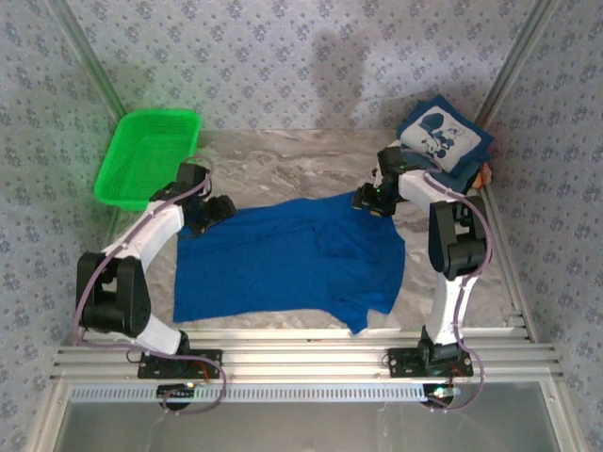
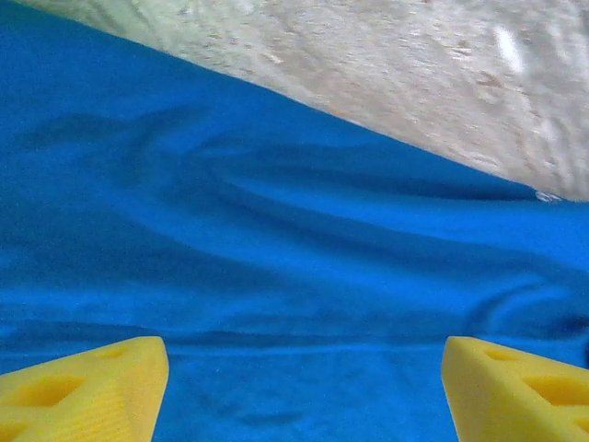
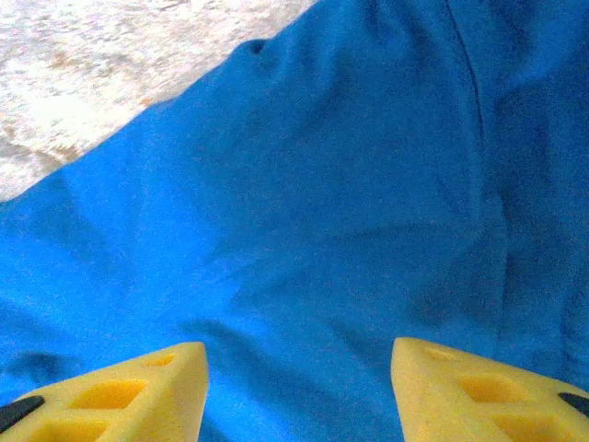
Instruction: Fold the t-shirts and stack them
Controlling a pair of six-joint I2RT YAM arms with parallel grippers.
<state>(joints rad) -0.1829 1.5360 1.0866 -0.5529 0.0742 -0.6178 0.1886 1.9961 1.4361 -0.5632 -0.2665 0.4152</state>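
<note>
A royal-blue t-shirt point(image 1: 292, 259) lies spread across the middle of the marble table, print side hidden, with a fold running down its right half. My left gripper point(image 1: 215, 211) hovers over the shirt's far left corner; its yellow fingers point(image 2: 87, 387) stand wide apart above the blue cloth point(image 2: 276, 276), holding nothing. My right gripper point(image 1: 367, 200) sits at the shirt's far right edge, fingers point(image 3: 479, 391) apart over the cloth point(image 3: 322, 212), nothing between them. A folded navy t-shirt with white cartoon print point(image 1: 445, 137) tops a stack at the back right.
A green mesh basket point(image 1: 149, 155) stands at the back left. Bare marble table point(image 1: 301, 160) shows behind the shirt. Patterned walls enclose the table, and a metal rail point(image 1: 301, 353) runs along its near edge.
</note>
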